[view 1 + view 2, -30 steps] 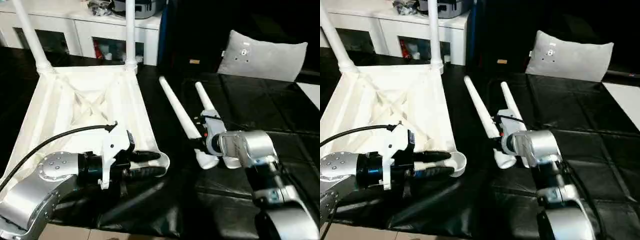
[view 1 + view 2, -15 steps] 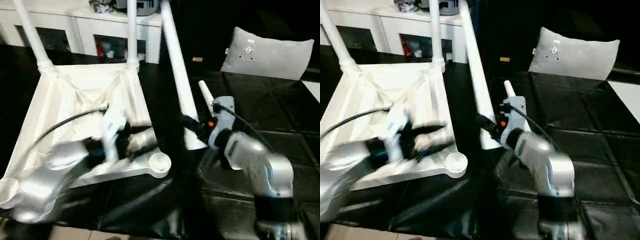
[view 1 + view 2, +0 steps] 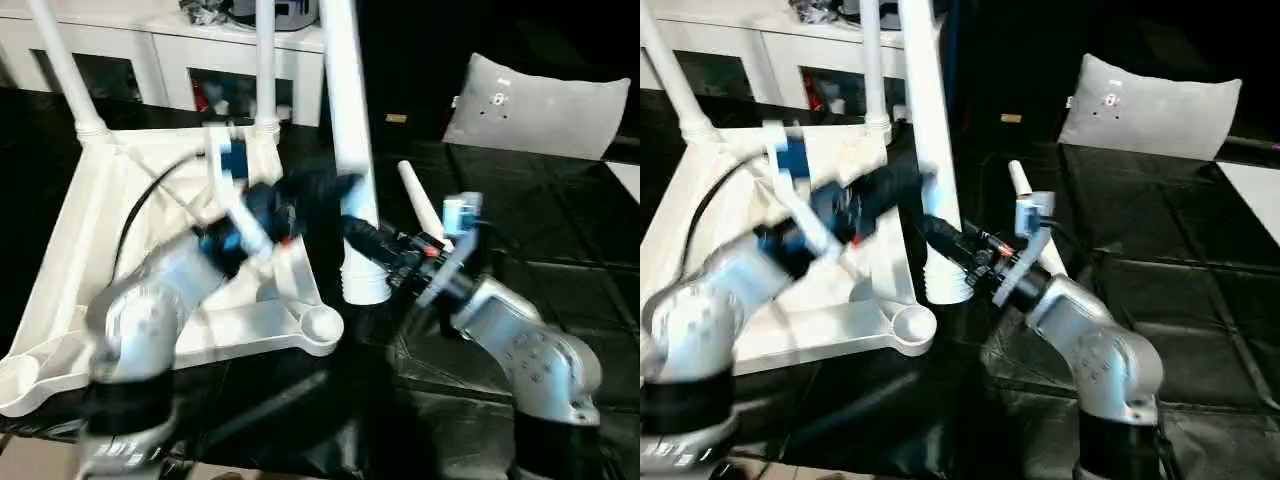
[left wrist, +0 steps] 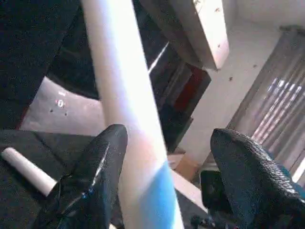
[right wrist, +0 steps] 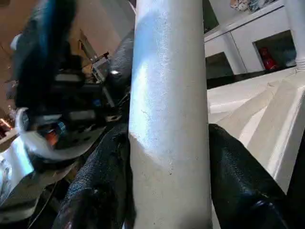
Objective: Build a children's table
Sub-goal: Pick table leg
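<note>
Now the right gripper's (image 3: 352, 228) black fingers (image 5: 238, 176) are clamped on either side of a white leg (image 3: 348, 150), near its thick end, holding it close to upright. The left gripper's (image 4: 162, 167) fingers (image 4: 102, 167) stand apart around that leg higher up; only one seems to touch it. Beside the leg lies the upturned top (image 3: 150, 200), two legs (image 3: 62, 70) standing in its far sockets, near socket (image 3: 322, 325) open. Another leg (image 3: 418, 205) lies behind the right gripper

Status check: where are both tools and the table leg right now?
Right tool clamped on the raised leg near its wide end. Left tool open, straddling that leg. Tabletop upside down; nearest corner socket empty. Spare leg on the mat.
</note>
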Motion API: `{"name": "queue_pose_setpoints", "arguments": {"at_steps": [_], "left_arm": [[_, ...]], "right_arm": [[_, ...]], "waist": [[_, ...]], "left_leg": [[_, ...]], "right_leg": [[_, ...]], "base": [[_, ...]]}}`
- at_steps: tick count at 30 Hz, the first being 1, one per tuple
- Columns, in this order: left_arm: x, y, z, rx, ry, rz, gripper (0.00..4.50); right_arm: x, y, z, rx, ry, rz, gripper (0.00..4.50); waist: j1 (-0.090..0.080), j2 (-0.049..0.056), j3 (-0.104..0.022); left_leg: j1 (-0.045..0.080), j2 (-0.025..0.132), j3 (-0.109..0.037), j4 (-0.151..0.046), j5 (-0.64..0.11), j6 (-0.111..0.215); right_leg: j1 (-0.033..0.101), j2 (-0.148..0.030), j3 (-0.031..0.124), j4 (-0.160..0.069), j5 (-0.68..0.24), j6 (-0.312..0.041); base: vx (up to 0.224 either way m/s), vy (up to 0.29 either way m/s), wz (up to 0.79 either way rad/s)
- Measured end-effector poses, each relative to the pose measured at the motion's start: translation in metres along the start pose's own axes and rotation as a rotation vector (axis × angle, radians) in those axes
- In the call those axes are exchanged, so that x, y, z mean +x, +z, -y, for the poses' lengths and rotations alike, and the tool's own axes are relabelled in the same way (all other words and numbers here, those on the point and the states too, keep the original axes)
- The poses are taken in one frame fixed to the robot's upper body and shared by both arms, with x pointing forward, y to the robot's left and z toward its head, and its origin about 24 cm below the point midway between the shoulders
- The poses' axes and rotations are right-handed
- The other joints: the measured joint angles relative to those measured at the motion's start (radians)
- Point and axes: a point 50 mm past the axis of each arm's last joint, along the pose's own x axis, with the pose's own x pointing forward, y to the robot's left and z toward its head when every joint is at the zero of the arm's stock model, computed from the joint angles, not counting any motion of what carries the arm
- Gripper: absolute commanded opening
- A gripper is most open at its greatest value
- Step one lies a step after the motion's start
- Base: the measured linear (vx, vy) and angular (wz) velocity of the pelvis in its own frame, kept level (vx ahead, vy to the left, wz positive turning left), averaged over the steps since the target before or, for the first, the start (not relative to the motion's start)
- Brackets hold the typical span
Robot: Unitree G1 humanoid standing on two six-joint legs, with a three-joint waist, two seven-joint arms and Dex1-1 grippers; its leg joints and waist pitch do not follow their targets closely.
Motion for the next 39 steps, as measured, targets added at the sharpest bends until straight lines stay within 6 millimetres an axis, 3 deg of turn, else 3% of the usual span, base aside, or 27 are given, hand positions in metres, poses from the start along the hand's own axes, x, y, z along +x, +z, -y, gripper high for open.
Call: {"name": "queue_pose_setpoints", "arguments": {"at_steps": [5, 18, 26, 39], "left_arm": [[-0.001, -0.002, -0.003, 0.000, 0.019, -0.039, 3.21], [0.000, -0.008, -0.004, 0.167, 0.088, -0.119, 2.03], [0.001, -0.009, -0.004, 0.150, 0.090, -0.106, 1.91], [0.000, -0.022, -0.011, -0.123, 0.174, -0.031, 1.87]], "right_arm": [[0.004, -0.001, -0.003, -0.116, -0.020, -0.037, 1.92], [0.021, -0.013, -0.004, -0.321, -0.108, 0.001, 1.91], [0.021, -0.015, -0.003, -0.402, -0.119, 0.003, 1.91], [0.019, -0.021, 0.006, -0.494, -0.149, -0.026, 1.91]], "waist": [[-0.003, 0.001, 0.001], [-0.005, 0.003, 0.002], [-0.005, 0.003, 0.002], [-0.005, 0.003, 0.002]], "left_leg": [[0.001, 0.000, 0.000, -0.001, 0.000, -0.001], [0.000, 0.000, 0.000, -0.002, 0.001, -0.001], [0.000, 0.000, 0.000, -0.002, 0.001, -0.001], [0.000, 0.000, 0.000, -0.002, 0.001, 0.001]], "right_leg": [[0.000, 0.000, 0.000, 0.000, 0.000, 0.000], [0.000, 0.000, 0.000, -0.001, 0.000, 0.000], [0.000, 0.000, 0.000, -0.001, 0.000, 0.000], [0.000, 0.000, 0.000, -0.001, 0.000, 0.000]], "base": [[0.000, 0.000, 0.00], [0.000, 0.000, 0.00], [0.000, 0.000, 0.00], [0.000, 0.000, 0.00]]}}
